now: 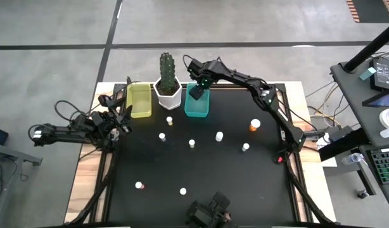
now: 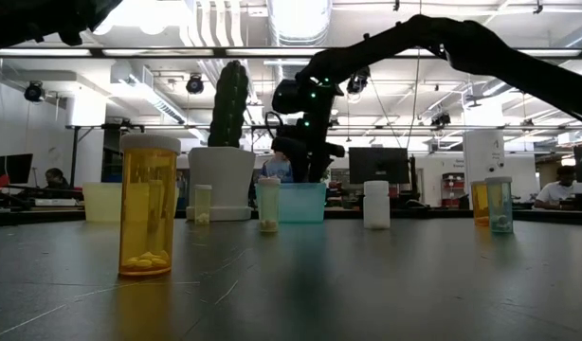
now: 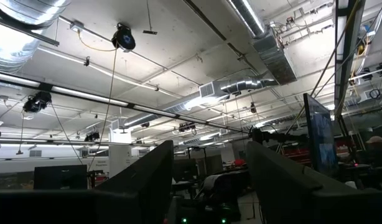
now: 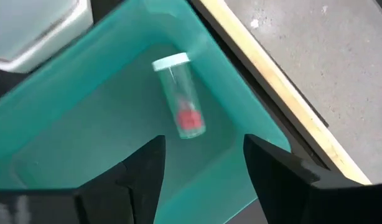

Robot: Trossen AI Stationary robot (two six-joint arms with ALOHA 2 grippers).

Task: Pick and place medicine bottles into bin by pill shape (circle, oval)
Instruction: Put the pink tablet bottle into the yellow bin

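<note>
My right gripper [image 1: 196,90] hangs over the teal bin [image 1: 198,109], pointing steeply down, open with nothing between its fingers [image 4: 203,149]. Below it a clear medicine bottle [image 4: 180,96] with a white cap and red pills lies on its side inside the teal bin [image 4: 241,81]. Several more white-capped bottles stand on the black table, among them an orange one [image 1: 255,125] and a small one [image 1: 192,144]. My left gripper [image 1: 121,117] waits open at the table's left edge, tilted up toward the ceiling [image 3: 209,180].
A yellow bin [image 1: 139,100] stands left of the white hexagonal pot with a cactus [image 1: 168,92], and the teal bin stands right of the pot, all along the far edge. A tall orange bottle [image 2: 148,204] stands close to the low camera. A dark fixture [image 1: 210,212] sits at the near edge.
</note>
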